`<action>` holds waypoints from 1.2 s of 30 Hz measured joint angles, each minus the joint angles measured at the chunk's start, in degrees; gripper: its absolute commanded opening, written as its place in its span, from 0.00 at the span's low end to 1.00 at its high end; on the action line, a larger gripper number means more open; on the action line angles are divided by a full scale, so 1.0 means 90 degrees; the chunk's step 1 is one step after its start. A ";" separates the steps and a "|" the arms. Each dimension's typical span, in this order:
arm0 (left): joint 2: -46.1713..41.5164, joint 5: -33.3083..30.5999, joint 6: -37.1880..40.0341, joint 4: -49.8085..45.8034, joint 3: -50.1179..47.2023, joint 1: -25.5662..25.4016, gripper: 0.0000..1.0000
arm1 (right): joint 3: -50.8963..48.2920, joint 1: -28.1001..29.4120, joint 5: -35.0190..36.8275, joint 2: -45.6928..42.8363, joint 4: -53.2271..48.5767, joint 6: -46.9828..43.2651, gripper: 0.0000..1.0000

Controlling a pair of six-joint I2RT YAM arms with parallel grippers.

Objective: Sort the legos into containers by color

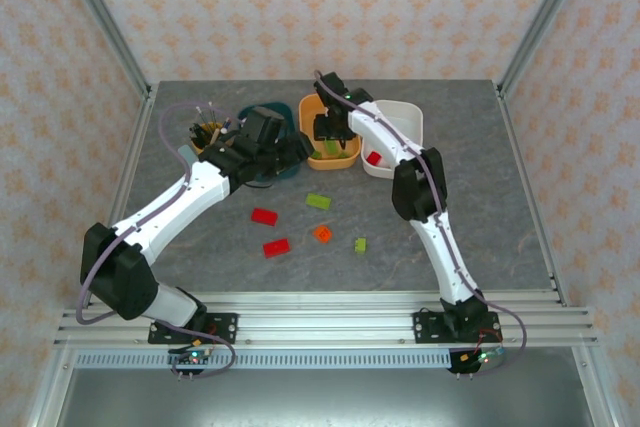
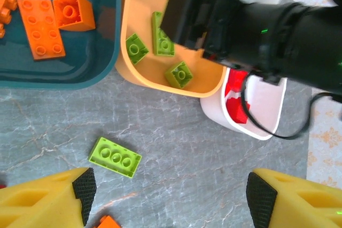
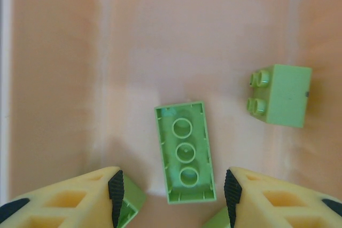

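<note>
right gripper (image 3: 172,188) fingers wide apart, empty; green brick (image 3: 185,150) between them on orange bin (image 3: 64,78) floor. left gripper (image 2: 170,193) spread wide, empty, over loose green brick (image 2: 115,157) on table (image 2: 187,132). orange bricks (image 2: 41,28) in teal bin (image 2: 53,76).

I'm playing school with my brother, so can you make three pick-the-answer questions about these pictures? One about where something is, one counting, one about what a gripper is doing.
1. Which bin holds the green bricks? A teal, B orange, C white.
2. How many red bricks lie loose on the table? A two, B five, C none.
3. The right gripper is: A open, B shut on a red brick, C shut on a pen.
Answers: 1 B, the green bricks sit in the orange bin. 2 A, two red ones lie outside the bins. 3 A, it is spread wide, gripping nothing.
</note>
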 measured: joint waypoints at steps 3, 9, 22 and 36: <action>0.0000 0.0000 -0.0058 -0.0197 0.0000 0.0000 0.75 | -0.0505 0.0010 -0.0017 -0.0680 0.0126 0.0027 0.54; -0.0002 -0.0015 -0.0236 -0.0483 0.0000 -0.0175 0.73 | -0.3155 0.0117 -0.0219 -0.3551 0.1195 0.0044 0.53; 0.1020 -0.0044 -0.1491 -0.1596 -0.0172 -0.1821 0.77 | -0.9226 0.0984 -0.1401 -0.8344 0.2514 0.0527 0.71; 0.2341 -0.0097 -0.4483 -0.1396 0.0056 -0.2414 0.77 | -1.0360 0.1367 -0.1542 -0.9979 0.2385 0.0908 0.72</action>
